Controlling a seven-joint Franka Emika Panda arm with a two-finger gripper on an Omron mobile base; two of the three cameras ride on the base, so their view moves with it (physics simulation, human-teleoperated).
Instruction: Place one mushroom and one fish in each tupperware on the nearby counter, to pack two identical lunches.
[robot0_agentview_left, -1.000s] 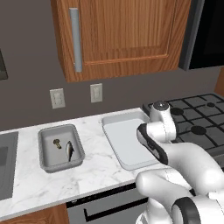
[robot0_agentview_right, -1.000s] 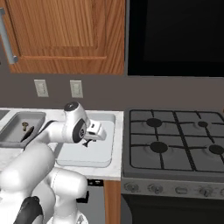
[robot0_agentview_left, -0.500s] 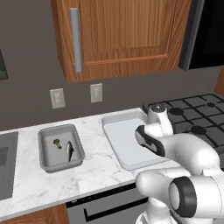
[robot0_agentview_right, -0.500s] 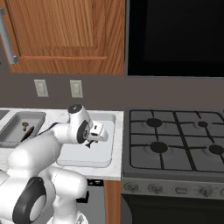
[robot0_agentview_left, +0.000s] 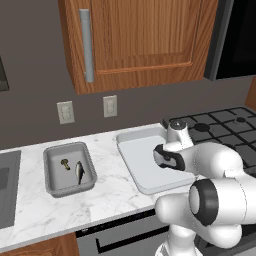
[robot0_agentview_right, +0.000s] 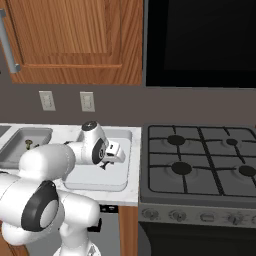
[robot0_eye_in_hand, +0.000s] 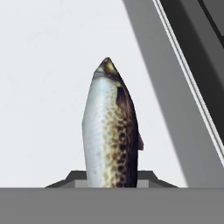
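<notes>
Claw (robot0_agentview_right: 106, 163) is closed down on a speckled silver-brown fish (robot0_eye_in_hand: 111, 131), pinched around mid-body so it lies crosswise to the fingers, head out to one side. It hangs over the larger, shallow, pale grey tupperware (robot0_agentview_left: 131, 150), which sits at the right end of the white marble table (robot0_agentview_left: 30, 215), just beside the black gas stovetop (robot0_agentview_right: 200, 165); in the hand view the pale floor lies under the fish and the tub's grey wall (robot0_eye_in_hand: 162, 96) runs along one side, so the drop looks lined up inside the rim rather than on it. The smaller, deeper, darker grey tupperware (robot0_agentview_left: 52, 175) sits further left along the table, toward the sink end, and already holds a second fish (robot0_agentview_left: 79, 171) and a small brown mushroom (robot0_agentview_left: 65, 162), so that lunch reads as packed. Pale tub looks otherwise bare: it gets this fish, then needs a mushroom.
</notes>
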